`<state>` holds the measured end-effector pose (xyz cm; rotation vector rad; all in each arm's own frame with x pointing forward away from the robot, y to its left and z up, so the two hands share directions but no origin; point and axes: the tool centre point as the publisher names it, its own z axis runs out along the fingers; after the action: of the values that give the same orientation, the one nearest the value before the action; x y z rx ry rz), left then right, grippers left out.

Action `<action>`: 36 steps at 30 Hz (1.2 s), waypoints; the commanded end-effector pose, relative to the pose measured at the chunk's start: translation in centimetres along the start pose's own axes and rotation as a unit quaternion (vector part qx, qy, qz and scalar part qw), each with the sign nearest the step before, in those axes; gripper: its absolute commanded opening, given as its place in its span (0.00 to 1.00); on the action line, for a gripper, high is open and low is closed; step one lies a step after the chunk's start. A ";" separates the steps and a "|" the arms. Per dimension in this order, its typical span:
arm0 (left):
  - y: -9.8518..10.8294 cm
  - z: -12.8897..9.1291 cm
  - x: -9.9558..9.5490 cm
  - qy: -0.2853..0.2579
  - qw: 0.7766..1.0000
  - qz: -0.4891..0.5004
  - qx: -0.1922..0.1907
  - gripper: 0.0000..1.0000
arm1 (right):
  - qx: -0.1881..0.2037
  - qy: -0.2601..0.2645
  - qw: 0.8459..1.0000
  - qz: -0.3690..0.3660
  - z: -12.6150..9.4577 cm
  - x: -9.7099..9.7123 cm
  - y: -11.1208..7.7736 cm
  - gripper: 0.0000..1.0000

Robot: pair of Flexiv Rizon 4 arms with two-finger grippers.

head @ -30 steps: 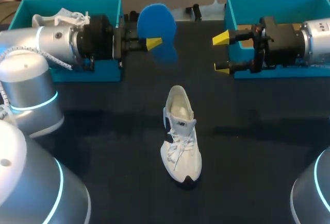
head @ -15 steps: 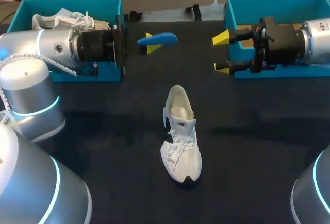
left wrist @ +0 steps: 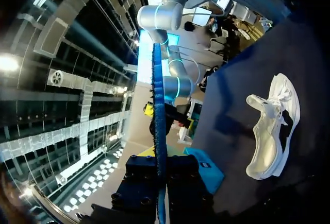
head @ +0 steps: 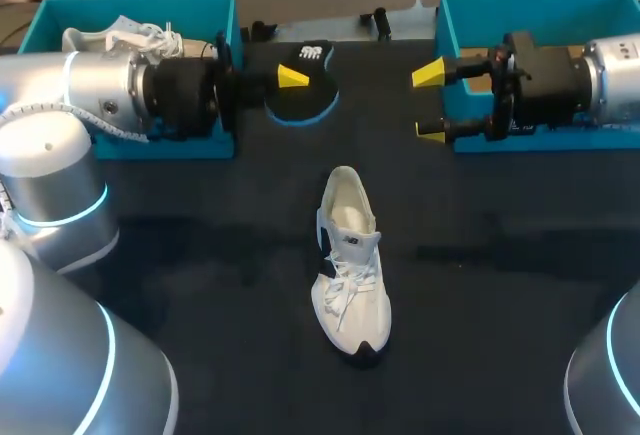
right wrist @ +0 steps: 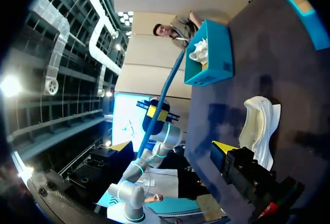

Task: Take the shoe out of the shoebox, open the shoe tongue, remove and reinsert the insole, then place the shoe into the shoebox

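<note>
White lace-up shoe [head: 350, 265] lies in the middle of the dark tabletop [head: 500, 255], toe toward the robot. The left tool [head: 293, 81] is clamped on the thin, blue-edged black insole [head: 305, 100], held flat. The right tool [head: 430, 103] hangs spread and empty, well apart from the shoe.

Silver arms [head: 70, 85], cyan rings [head: 62, 211], yellow fingertips [head: 292, 77]

Soft, even light falls from above in the head view. The dark counter [head: 500, 295] gives back almost no shine and carries only broad, faint shadows. The white shoe [head: 350, 265] is the brightest thing on it. The left arm [head: 100, 90] shows pale highlights on its metal shell. In both wrist views ceiling lamps flare white, and straight lines bow toward the rim.
</note>
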<state>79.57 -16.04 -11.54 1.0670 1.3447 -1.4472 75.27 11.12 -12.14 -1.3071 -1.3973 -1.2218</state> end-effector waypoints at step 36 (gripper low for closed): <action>1.5 2.2 2.3 0.010 0.984 0.167 -0.058 0.00 | 0.026 0.018 1.000 -0.005 4.0 0.0 0.3 1.00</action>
<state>80.07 -17.47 -13.74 1.1734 1.1873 -1.1029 74.69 13.41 -12.22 -1.2514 -1.4018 -1.2105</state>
